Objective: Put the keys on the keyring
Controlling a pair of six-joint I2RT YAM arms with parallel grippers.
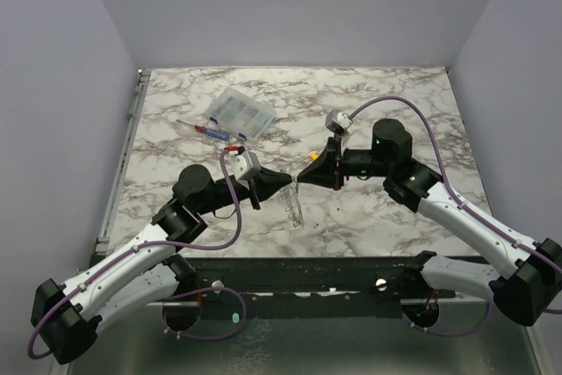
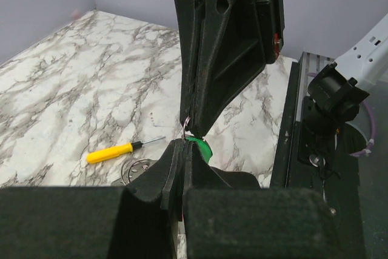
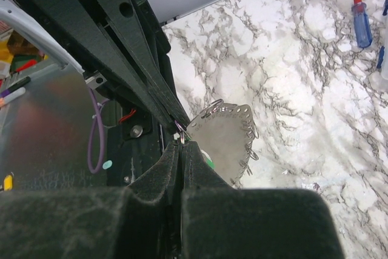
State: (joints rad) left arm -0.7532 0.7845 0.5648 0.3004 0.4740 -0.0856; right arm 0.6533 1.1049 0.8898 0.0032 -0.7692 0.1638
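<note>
1. Where the two arms meet tip to tip above the tabletop, the left fingers are pressed fully together, with no gap visible between them.
2. The right fingers are likewise squeezed flat against each other, their tips touching the tips of the left pair.
3. A small metal ring sits right at that meeting point, caught between the two sets of tips; I cannot tell which pair actually has hold of it.
4. The key, a tiny green-headed piece, lies just beside the left fingertips, touching or nearly touching them, and pokes out on the side of the right fingers.
5. The keyring hangs from the meeting point as a pale grey loop with small wire rings along its edge, just beyond the right fingertips and clear of the tabletop.
6. A yellow screwdriver lies on the marble below and off to one side of the left fingers.
7. A red-and-blue screwdriver and a clear box lie well apart from both pairs of fingers, beyond the left arm.
</note>
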